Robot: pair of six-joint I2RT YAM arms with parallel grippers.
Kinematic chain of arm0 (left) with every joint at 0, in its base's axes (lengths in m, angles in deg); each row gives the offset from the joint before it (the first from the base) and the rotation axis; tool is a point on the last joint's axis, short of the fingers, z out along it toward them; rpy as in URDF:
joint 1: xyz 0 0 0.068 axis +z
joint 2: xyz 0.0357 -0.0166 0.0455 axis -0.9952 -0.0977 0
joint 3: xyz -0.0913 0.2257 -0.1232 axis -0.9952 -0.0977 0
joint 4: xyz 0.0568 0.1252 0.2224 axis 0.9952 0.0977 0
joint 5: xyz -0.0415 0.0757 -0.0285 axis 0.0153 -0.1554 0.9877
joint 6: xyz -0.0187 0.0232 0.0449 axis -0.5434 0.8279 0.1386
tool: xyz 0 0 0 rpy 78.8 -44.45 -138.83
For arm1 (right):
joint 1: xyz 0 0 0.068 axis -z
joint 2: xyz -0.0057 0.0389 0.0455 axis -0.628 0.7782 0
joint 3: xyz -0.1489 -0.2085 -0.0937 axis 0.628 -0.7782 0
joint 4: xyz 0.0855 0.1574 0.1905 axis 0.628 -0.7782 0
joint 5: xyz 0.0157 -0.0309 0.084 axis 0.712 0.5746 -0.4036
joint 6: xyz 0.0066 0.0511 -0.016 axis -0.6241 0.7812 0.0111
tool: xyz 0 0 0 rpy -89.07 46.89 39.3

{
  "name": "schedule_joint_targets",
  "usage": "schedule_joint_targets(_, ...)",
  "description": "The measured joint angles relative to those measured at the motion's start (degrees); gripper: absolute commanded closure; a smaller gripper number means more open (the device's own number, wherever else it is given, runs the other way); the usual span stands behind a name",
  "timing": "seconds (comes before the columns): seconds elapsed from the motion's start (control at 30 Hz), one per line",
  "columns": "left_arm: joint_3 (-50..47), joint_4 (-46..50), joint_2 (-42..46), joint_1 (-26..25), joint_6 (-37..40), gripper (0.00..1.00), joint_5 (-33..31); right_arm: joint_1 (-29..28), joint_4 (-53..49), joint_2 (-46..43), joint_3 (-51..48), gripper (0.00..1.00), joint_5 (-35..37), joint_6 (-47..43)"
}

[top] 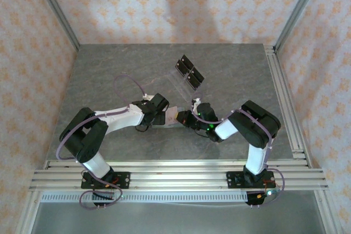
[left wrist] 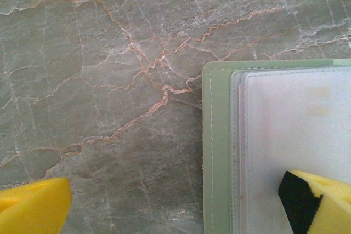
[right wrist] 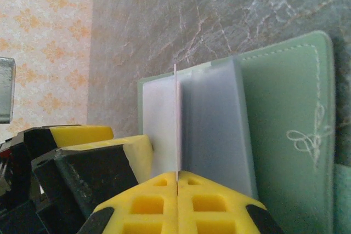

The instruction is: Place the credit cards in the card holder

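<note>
The sage-green card holder (left wrist: 218, 152) lies open on the marble table, its pale inner sleeves (left wrist: 296, 119) facing up. My left gripper (left wrist: 175, 198) is open and straddles the holder's left edge. One yellow finger (left wrist: 321, 201) rests on the sleeves and the other (left wrist: 33, 206) hangs over bare table. My right gripper (right wrist: 177, 178) is shut on a thin pale credit card (right wrist: 176, 119). The card is seen edge-on, standing upright over the sleeves of the card holder (right wrist: 290, 130). In the top view both grippers, left (top: 160, 114) and right (top: 185, 118), meet at the table's middle.
A clear stand with black rectangles (top: 188, 73) stands behind the grippers, towards the back of the table. Aluminium rails (top: 175, 173) run along the near edge and another rail (top: 285, 102) runs down the right side. Patterned walls enclose the table.
</note>
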Motion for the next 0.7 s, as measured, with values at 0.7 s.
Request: schedule_joint_targets(0.7,-0.74,-0.59,0.52,0.00,-0.70,0.00,-0.02,0.00,2.14,2.49,1.27,1.00,-1.38,1.95)
